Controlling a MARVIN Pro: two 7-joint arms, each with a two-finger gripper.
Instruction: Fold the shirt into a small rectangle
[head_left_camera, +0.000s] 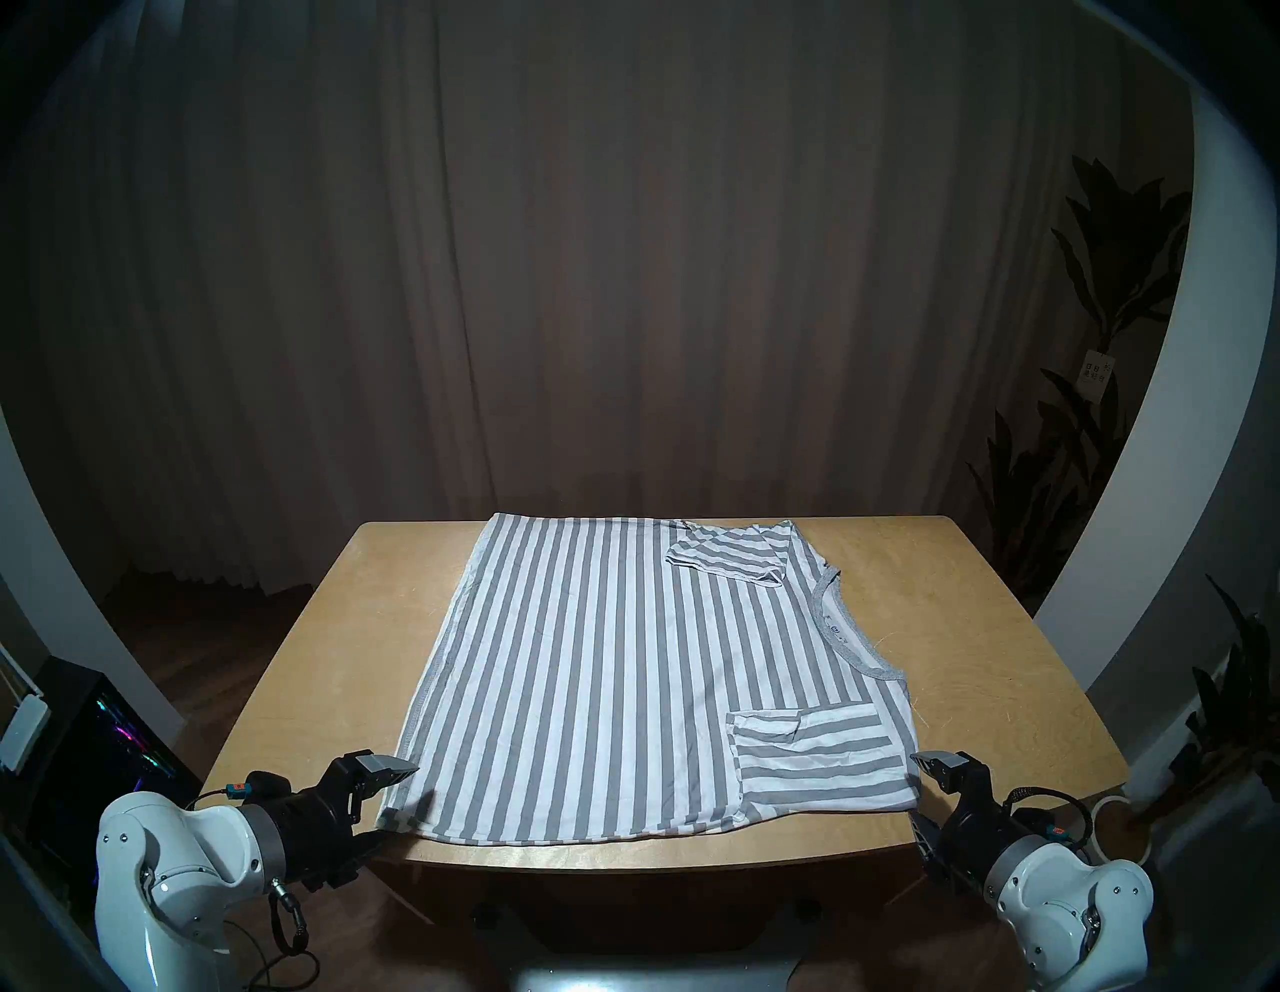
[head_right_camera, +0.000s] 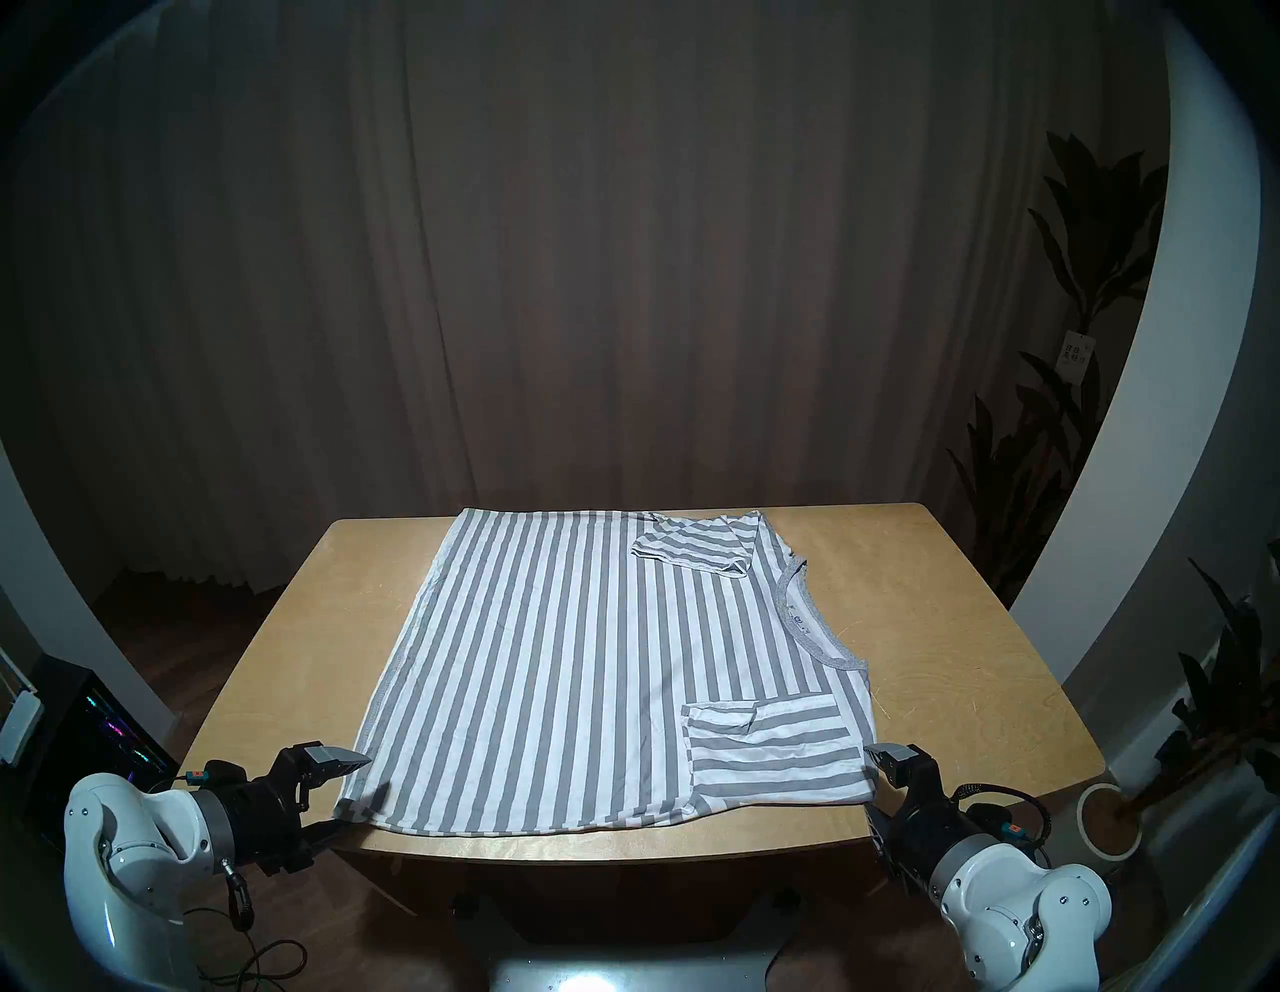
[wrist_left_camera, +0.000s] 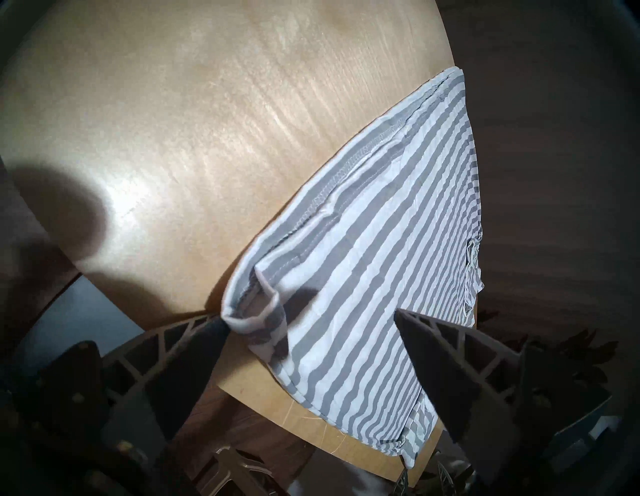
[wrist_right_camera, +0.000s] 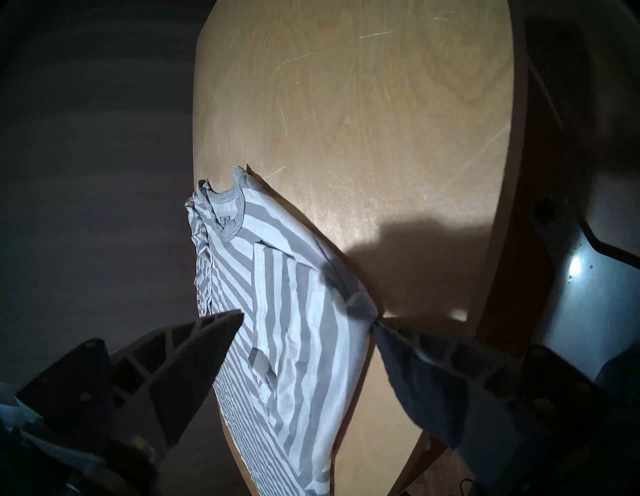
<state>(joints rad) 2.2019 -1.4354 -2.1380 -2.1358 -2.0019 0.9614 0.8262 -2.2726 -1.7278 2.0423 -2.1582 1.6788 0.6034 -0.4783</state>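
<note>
Setting: Brown curtains (head_left_camera: 623, 242) hang behind a pale wooden table (head_left_camera: 1004, 658), with dark potted plants (head_left_camera: 1108, 291) at the robot's right.

Shirt: A soft short-sleeved t-shirt with even grey and white stripes (head_left_camera: 589, 679) lies flat across the table, hem toward the robot's left, grey ribbed neckband (head_left_camera: 841, 634) toward its right. Both sleeves appear already turned in over the body; the near one (head_left_camera: 817, 762) lies by the right gripper and the far one (head_left_camera: 727, 558) by the back edge. The near edge lies just short of the table front.

Left gripper: The left gripper (head_left_camera: 388, 803) stands spread wide at the near hem corner, one finger above the cloth and one at or below the table edge. The wrist view shows the lower fingertip (wrist_left_camera: 213, 329) touching the curled corner, but nothing is pinched.

Right gripper: The right gripper (head_left_camera: 925, 790) is likewise wide apart at the near shoulder corner, its lower fingertip (wrist_right_camera: 384, 330) at the bunched cloth, holding nothing.

Handling: The light, limp knit will likely sag and slide once lifted, so both layers need pinching together.

Where to hold: The two near corners, hem and shoulder, look the best purchase for carrying the near edge over to the far edge.
</note>
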